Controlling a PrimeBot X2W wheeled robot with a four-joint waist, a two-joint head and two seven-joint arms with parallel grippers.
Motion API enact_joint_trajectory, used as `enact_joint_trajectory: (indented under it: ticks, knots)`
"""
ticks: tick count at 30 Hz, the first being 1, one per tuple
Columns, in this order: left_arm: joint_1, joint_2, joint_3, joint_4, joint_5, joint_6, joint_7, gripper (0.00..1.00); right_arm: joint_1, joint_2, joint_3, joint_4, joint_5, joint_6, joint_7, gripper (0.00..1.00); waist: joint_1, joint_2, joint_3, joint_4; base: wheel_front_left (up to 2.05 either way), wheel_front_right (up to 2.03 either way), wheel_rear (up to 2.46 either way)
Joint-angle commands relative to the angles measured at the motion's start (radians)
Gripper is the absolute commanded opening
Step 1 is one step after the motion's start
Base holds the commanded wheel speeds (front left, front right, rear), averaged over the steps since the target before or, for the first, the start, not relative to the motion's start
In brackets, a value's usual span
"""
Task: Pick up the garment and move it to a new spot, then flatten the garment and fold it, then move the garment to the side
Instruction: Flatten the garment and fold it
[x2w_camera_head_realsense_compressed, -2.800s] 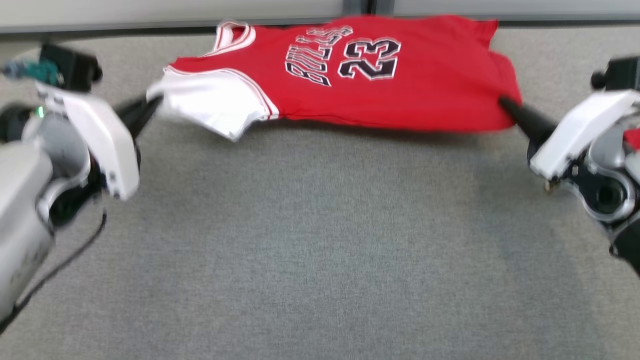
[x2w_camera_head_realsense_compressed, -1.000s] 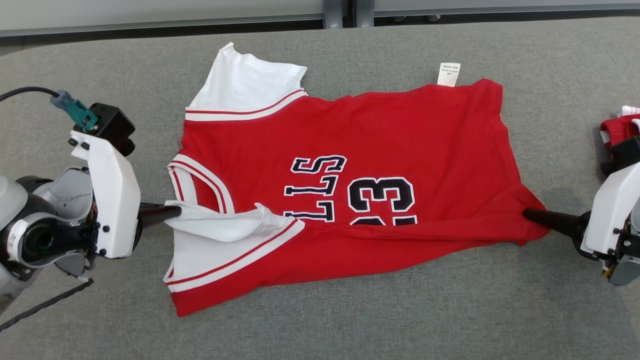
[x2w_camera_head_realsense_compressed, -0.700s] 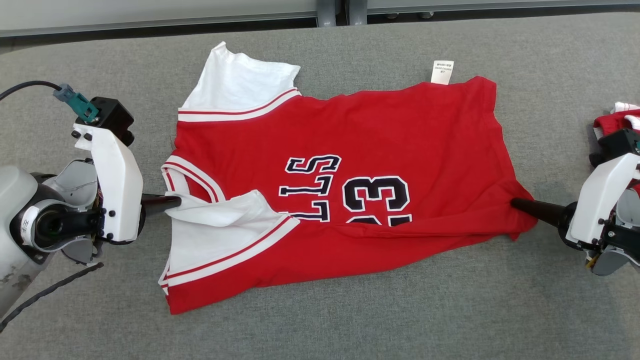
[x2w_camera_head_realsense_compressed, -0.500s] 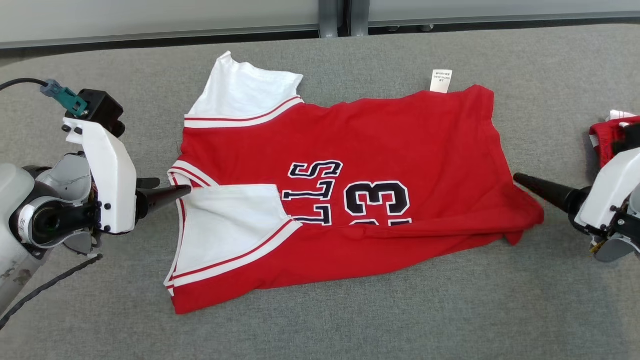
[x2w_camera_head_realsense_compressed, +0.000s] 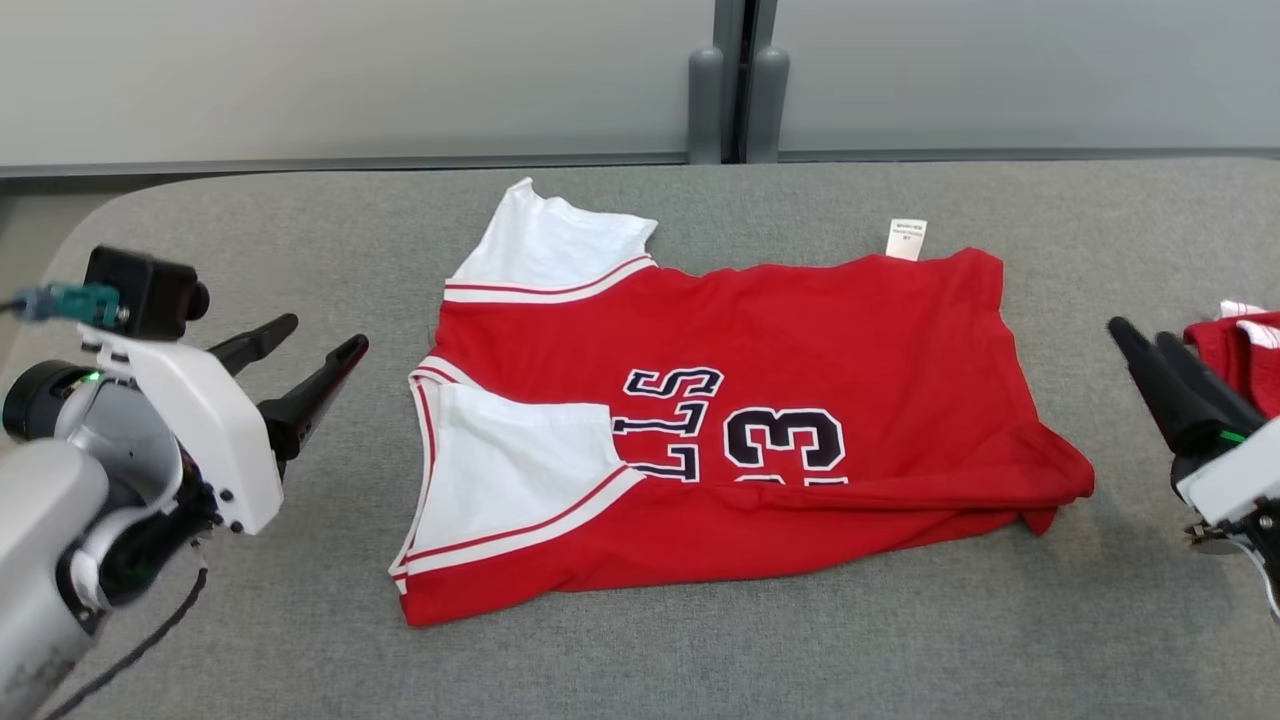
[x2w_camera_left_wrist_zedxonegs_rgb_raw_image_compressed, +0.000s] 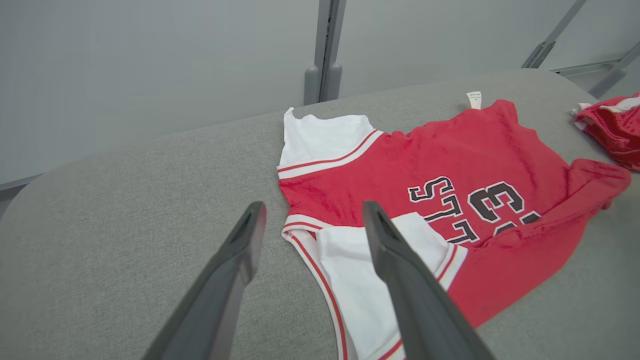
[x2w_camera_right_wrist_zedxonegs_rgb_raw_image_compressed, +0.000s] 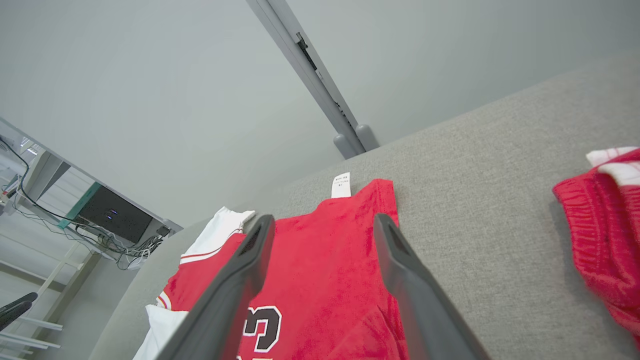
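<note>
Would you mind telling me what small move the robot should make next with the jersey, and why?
I would probably bring the right gripper down to the bunched corner of the jersey nearest it and tug it flat. Both it and the left gripper stand open, clear of the cloth, and the fold over the lettering looks wrinkled there.

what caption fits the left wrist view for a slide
Open left gripper poised beside a red jersey lying partly folded on the grey table.

White shells (x2w_camera_head_realsense_compressed: 210, 430), dark tapered fingers (x2w_camera_head_realsense_compressed: 320, 385)
</note>
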Motion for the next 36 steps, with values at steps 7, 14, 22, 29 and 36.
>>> enact_joint_trajectory:
  ticks: [7,14,22,29,36]
  knots:
    - [0.169,0.018,0.052,-0.144,0.125,0.234,-0.315,1.00,0.143,0.059,-0.182,-0.040,-0.233,0.000,-0.157,1.00,0.0000,0.0000,-0.039,0.017,0.00,0.00,0.00]
    - [0.380,-0.024,0.157,-0.287,0.161,0.422,-0.477,1.00,0.387,0.223,-0.440,-0.125,-0.507,0.000,-0.156,1.00,0.0000,0.0000,-0.048,0.011,0.00,0.00,0.00]
    - [0.643,-0.189,0.321,-0.287,0.301,0.436,-0.480,1.00,0.495,0.251,-0.410,-0.073,-0.573,0.000,-0.140,1.00,0.0000,0.0000,-0.053,-0.004,0.00,0.00,0.00]
    - [0.692,-0.218,0.308,-0.181,0.314,0.365,-0.464,1.00,0.421,0.257,-0.338,0.035,-0.620,0.000,-0.055,1.00,0.0000,0.0000,-0.046,-0.004,0.00,0.00,0.00]
    - [0.635,-0.251,0.268,-0.098,0.271,0.290,-0.386,1.00,0.315,0.291,-0.271,0.144,-0.610,0.000,0.031,1.00,0.0000,0.0000,-0.019,0.014,0.00,0.00,0.00]
